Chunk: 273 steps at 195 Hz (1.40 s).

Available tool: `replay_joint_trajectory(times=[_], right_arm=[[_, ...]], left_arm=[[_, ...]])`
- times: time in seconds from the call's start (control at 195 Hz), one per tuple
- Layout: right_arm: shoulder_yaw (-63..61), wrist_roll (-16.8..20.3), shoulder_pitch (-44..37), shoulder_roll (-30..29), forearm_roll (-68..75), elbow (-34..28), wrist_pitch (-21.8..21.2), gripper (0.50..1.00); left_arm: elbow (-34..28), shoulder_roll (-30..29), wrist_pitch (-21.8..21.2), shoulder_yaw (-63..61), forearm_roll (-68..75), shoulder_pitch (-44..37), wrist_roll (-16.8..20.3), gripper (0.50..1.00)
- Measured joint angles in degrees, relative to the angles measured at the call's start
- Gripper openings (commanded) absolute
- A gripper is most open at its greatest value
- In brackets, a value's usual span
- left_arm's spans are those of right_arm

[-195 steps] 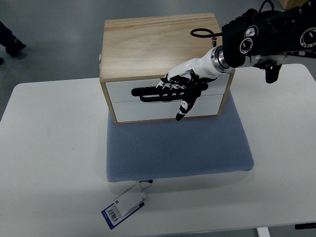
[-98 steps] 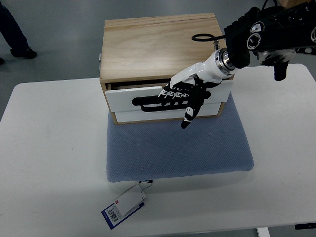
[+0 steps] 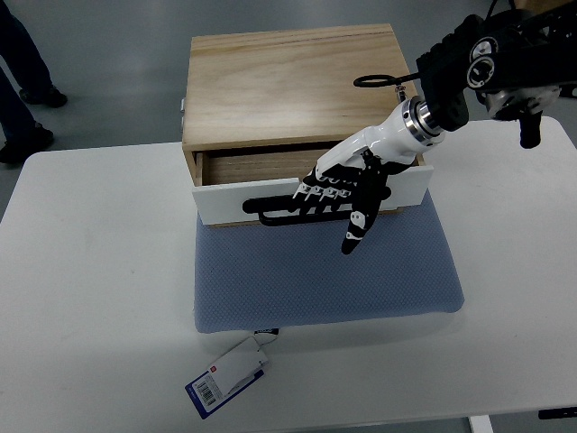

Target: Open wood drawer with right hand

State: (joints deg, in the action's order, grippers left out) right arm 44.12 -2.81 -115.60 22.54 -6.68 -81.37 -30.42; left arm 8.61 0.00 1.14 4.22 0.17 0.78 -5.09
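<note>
At upper centre of the top view, a wood box [image 3: 288,86] sits on a blue mat [image 3: 325,271] on a white table [image 3: 99,289], its upper drawer [image 3: 306,194] pulled partly out so the white front stands clear of the box. From the upper right, the right hand [image 3: 338,185] reaches down with fingers [image 3: 325,189] curled around the drawer's black handle [image 3: 275,209], one finger pointing down past it. Toward the lower left of centre, a tag [image 3: 225,377] lies on the table, and a person's legs [image 3: 22,81] show at the upper left edge.

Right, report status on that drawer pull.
Right hand hooked on black handle. Top drawer partly open, inside looks empty. Left hand not in view. Nothing blocking.
</note>
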Motion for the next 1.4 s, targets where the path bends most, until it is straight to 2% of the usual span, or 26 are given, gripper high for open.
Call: replay_joint_trajectory(times=[0.426,0.959,1.2,1.4], right_arm=[[-0.07,0.0,-2.38,2.11,-0.26,-4.1,-1.49,0.926],[-1.06,-0.1,-7.75,6.7,0.06,-5.19,-2.78,0.926],[-6.33,-0.14,-9.04,14.43,1.88,-4.13,-2.26,0.926],[-12.73,-0.09,-4.6,23.58,4.65,-0.34,1.59,0.926]], left_arm=[[0.0,0.0,0.0,0.0,0.0,-0.01,0.04,1.0],[0.0,0.0,0.0,0.0,0.0,0.0,-0.01,1.0],[0.0,0.0,0.0,0.01,0.0,-0.05,0.0,1.0],[0.0,0.0,0.0,0.0,0.0,-0.01,-0.01,1.0]])
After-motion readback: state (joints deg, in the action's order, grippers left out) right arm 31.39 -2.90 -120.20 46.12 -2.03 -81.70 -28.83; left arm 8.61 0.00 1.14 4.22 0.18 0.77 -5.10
